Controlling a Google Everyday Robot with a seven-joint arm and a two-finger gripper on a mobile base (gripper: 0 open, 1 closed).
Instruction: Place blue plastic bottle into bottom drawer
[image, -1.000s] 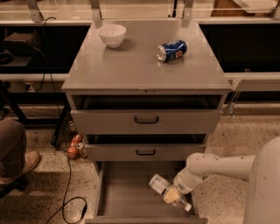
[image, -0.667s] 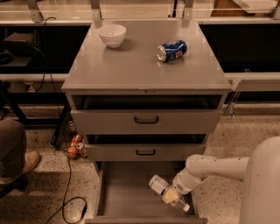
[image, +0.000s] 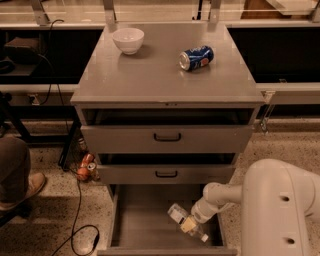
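Note:
The blue plastic bottle (image: 177, 214), clear with a white-and-blue label, lies tilted inside the open bottom drawer (image: 140, 220), near its right front. My gripper (image: 190, 225) reaches in from the right at the end of the white arm (image: 220, 196) and is shut around the bottle's middle. The bottle's lower end (image: 204, 237) pokes out below the gripper toward the drawer's front. I cannot tell whether the bottle rests on the drawer floor.
The two upper drawers (image: 167, 137) with black handles stand slightly open. On the cabinet top lie a blue soda can (image: 196, 57) and a white bowl (image: 128, 40). Cans (image: 85, 167) and a cable (image: 75, 235) are on the floor at the left, beside a person's foot (image: 20, 185).
My gripper and the bottle have shifted slightly left, deeper over the bottom drawer. The arm's bulk now fills more of the lower right.

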